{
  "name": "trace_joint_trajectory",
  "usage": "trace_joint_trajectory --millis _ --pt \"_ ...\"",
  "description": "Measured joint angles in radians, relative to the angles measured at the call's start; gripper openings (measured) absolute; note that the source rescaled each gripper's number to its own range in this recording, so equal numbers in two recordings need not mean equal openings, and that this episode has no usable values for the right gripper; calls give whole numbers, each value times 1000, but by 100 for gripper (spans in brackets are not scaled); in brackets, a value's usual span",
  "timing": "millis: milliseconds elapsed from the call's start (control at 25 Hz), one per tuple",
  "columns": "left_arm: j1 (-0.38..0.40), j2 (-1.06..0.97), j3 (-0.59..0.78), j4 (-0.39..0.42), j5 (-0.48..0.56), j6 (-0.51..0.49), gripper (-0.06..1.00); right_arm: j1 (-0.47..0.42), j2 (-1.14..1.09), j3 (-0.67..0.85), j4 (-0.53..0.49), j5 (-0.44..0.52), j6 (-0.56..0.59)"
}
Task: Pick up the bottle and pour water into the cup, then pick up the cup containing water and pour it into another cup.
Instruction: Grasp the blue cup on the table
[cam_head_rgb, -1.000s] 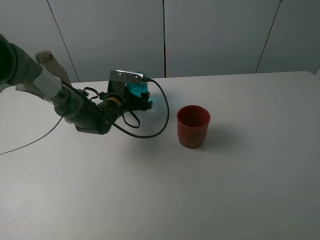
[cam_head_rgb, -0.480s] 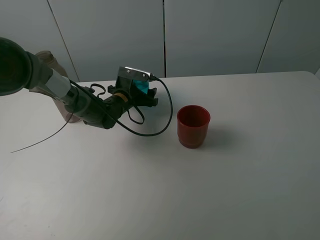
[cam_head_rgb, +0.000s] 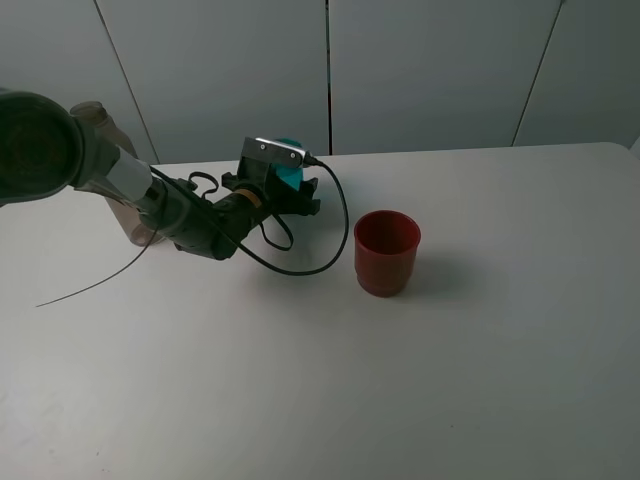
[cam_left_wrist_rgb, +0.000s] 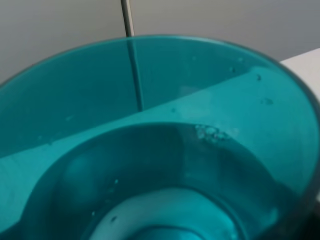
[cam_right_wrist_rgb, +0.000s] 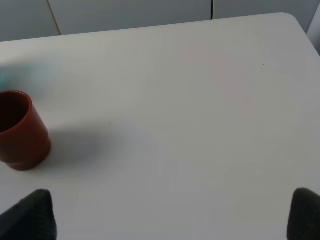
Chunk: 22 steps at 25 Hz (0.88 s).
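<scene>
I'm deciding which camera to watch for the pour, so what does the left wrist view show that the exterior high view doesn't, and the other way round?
Only the left wrist view: the inside of the teal cup, holding water with small bubbles at its edge. Only the exterior high view: the left gripper at that cup, the dark red cup standing apart from it, the brownish bottle behind the arm, and a black cable looping over the table. Both: the teal cup, some white table and the grey wall panels.
</scene>
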Motion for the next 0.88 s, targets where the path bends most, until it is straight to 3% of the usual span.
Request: trace_joint_trajectory --millis 520,880 --pt "0 7 -6 -2 -90 0 97 0 0 0 0 0 0" --pt "4 9 -6 -4 -94 0 97 0 0 0 0 0 0"
